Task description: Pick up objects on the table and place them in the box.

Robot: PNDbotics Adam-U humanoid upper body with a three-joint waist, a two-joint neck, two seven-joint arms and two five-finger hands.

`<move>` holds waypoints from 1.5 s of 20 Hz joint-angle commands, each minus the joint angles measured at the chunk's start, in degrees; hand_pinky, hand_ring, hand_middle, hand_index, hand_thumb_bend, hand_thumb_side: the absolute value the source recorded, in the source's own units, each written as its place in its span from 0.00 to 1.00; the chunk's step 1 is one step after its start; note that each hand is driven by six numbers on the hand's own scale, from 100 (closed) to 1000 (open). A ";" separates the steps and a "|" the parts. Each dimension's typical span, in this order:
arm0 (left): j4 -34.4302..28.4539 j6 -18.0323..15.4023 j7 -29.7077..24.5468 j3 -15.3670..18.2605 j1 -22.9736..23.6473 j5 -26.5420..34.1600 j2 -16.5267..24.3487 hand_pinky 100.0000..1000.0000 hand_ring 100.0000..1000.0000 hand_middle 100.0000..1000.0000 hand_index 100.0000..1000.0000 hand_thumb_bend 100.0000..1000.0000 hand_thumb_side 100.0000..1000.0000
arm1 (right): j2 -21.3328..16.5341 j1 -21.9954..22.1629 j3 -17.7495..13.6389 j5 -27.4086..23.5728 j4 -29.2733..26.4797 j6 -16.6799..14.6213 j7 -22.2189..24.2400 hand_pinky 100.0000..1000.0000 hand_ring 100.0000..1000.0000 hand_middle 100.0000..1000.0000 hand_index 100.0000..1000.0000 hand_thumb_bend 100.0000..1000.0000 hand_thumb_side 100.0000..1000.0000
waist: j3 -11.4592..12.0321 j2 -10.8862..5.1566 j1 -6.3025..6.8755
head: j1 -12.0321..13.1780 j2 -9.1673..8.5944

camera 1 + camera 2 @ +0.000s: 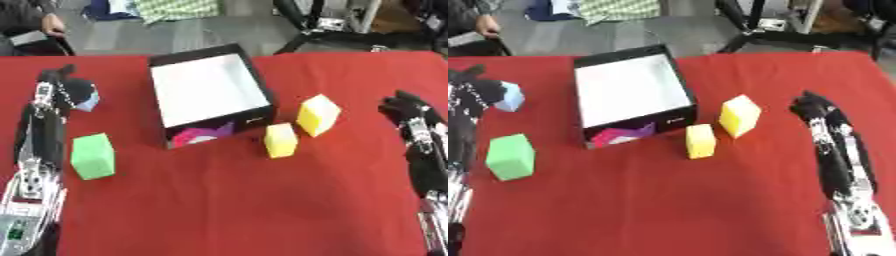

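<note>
The left hand (68, 90) is curled around a pale blue block (509, 96) at the worktop's (227, 210) left, well left of the open box (210, 90). To do this well it should carry the block clear over the near rim before letting go. The right hand (814, 106) rests with fingers open, holding nothing. A green block (93, 156) and two yellow blocks (281, 140) (318, 114) wait outside the box.
</note>
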 commanded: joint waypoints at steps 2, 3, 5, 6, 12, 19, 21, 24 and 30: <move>-1.17 -0.09 0.04 0.21 -0.51 -0.33 0.41 0.78 0.67 0.57 0.83 0.03 1.00 | -0.63 -0.36 -0.32 -0.44 -0.62 -0.11 0.24 0.95 0.79 0.72 0.83 0.00 0.68 | 0.03 -0.22 -0.26 | 0.07 -0.07; -1.18 -0.09 0.04 0.21 -0.51 -0.34 0.44 0.78 0.67 0.57 0.83 0.03 1.00 | -0.63 -0.38 -0.32 -0.46 -0.63 -0.12 0.25 0.95 0.79 0.72 0.83 0.00 0.68 | 0.03 -0.21 -0.26 | 0.06 -0.07; -1.19 -0.08 0.03 0.21 -0.51 -0.36 0.48 0.78 0.67 0.57 0.83 0.04 1.00 | -0.64 -0.37 -0.30 -0.48 -0.63 -0.12 0.31 0.95 0.79 0.72 0.83 0.00 0.68 | 0.04 -0.20 -0.26 | 0.03 -0.07; -1.21 -0.08 0.01 0.22 -0.53 -0.38 0.55 0.78 0.67 0.57 0.84 0.04 1.00 | -0.65 -0.34 -0.31 -0.48 -0.61 -0.11 0.32 0.95 0.79 0.72 0.83 0.00 0.68 | 0.03 -0.20 -0.25 | 0.06 -0.07; -1.80 0.02 -0.61 0.37 -1.15 -1.27 3.93 0.78 0.68 0.58 0.84 0.06 0.98 | -0.82 -0.28 -0.26 -0.46 -0.55 -0.12 0.50 0.95 0.79 0.72 0.83 0.00 0.68 | -0.20 -0.26 -0.09 | 0.06 -0.07; -4.10 0.60 -9.85 -0.34 -2.08 -9.00 21.82 0.80 0.74 0.69 0.91 0.15 0.80 | -1.11 -0.20 -0.33 -0.42 -0.45 -0.09 0.55 0.95 0.79 0.72 0.83 0.00 0.68 | -1.02 -0.15 0.31 | -0.60 -0.07; -4.23 0.37 -16.49 -1.88 -2.02 -13.18 28.94 0.81 0.75 0.72 0.93 0.20 0.73 | -1.23 -0.17 -0.22 -0.39 -0.43 -0.09 0.72 0.95 0.79 0.72 0.83 0.00 0.68 | -1.30 -0.12 0.44 | -0.93 -0.07; -4.16 -0.46 -26.94 -4.43 -2.97 -20.34 37.66 0.80 0.76 0.75 0.95 0.33 0.64 | -1.37 0.00 -0.18 -0.41 -0.37 -0.07 0.82 0.95 0.79 0.72 0.83 0.00 0.68 | -1.69 -0.21 0.66 | -1.03 -0.07; -2.13 -4.68 -42.35 -10.65 -6.81 -31.60 45.13 0.78 0.74 0.76 0.94 0.49 0.59 | -1.47 0.18 0.06 -0.49 -0.29 -0.02 1.17 0.96 0.79 0.73 0.83 0.00 0.69 | -2.35 -0.49 0.94 | -1.17 -0.07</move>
